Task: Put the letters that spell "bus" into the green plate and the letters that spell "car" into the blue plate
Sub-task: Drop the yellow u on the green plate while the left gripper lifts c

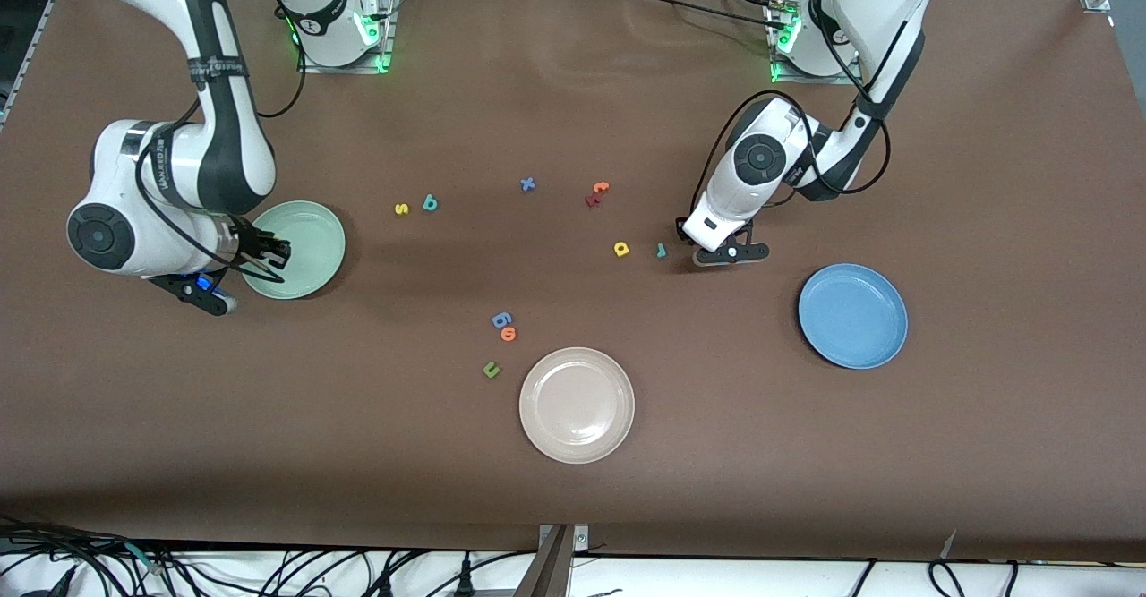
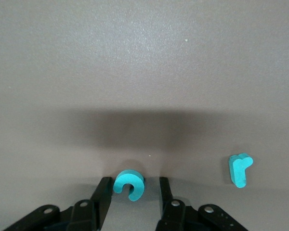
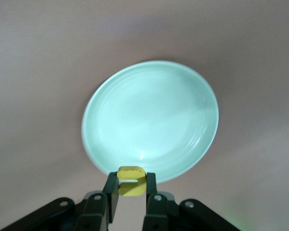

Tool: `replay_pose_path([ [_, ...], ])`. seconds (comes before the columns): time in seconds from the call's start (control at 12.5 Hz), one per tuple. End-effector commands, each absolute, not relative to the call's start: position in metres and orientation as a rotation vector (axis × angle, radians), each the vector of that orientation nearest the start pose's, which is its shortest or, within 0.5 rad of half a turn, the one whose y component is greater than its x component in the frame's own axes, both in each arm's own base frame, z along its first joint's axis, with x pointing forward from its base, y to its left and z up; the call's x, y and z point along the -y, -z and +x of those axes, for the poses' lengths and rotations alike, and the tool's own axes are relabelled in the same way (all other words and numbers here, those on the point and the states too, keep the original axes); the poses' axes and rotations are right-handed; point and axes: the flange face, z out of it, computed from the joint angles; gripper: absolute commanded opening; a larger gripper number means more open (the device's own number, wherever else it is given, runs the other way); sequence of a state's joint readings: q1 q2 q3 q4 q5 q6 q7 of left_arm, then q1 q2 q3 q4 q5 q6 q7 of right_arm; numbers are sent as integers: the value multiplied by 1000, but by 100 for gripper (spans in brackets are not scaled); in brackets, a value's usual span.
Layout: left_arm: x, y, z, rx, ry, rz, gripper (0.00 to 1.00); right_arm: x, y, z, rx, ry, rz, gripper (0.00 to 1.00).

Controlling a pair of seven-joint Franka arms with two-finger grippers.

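Listing order: from the right arm's end of the table toward the left arm's end.
Right gripper (image 1: 269, 253): over the edge of the green plate; jaws clamped on the yellow "u".
Yellow "u" (image 3: 131, 181): pinched across its outer edges, hanging above the plate's rim; not yet set down.
Green plate (image 1: 329, 226): at the right arm's end of the table; nothing lies in it.
Yellow "s" (image 1: 401, 208): on the table, just beside the teal "b" (image 1: 430, 202); both well apart from the green plate.
Distractors: blue "x" (image 1: 527, 184), orange "t" (image 1: 601, 188) touching a dark red letter (image 1: 591, 200), blue "g" (image 1: 501, 319), orange "o" (image 1: 508, 334), green "u" (image 1: 491, 369), cream-white plate (image 1: 537, 380).
Yellow "a" (image 1: 621, 249): on the table, near the teal "r" (image 1: 661, 250).
Left gripper (image 1: 730, 254): down at the table beside the "r"; jaws apart, one on either side of the teal "c", a gap showing on one side only.
Teal "c" (image 2: 129, 184): flat on the table between the left fingers (image 2: 104, 192); ungripped.
Blue plate (image 1: 882, 288): at the left arm's end of the table, near the left gripper; holds nothing.
Handling, judged: foam letters look very light, soft and slightly squashy, not fragile; likely to skid or tip if nudged by one finger first.
Hold, judged: across opposite outer edges of the "c", fingertips low at the tabletop, light squeeze; the thin "r" best taken across its stem.
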State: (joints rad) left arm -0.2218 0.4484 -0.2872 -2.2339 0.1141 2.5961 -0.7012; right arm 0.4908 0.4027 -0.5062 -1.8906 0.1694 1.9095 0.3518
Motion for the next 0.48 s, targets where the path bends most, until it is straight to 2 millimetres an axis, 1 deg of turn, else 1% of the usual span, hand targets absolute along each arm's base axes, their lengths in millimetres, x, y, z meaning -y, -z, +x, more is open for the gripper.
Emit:
replay_pose_path([
  [0.0,267,-171,461,174,-119,-3140,41,12,-254,572,-596,-443,-3125,0],
  [0.16,267,-171,461,172,-119,-3140,37,25,-236,564,-570,-451,-3124,0],
  [0.24,267,-170,461,172,-120,-3139,35,30,-225,560,-562,-478,-3093,0],
  [0.4,267,-170,461,172,-122,-3138,32,42,-206,556,-496,-488,-3035,0],
])
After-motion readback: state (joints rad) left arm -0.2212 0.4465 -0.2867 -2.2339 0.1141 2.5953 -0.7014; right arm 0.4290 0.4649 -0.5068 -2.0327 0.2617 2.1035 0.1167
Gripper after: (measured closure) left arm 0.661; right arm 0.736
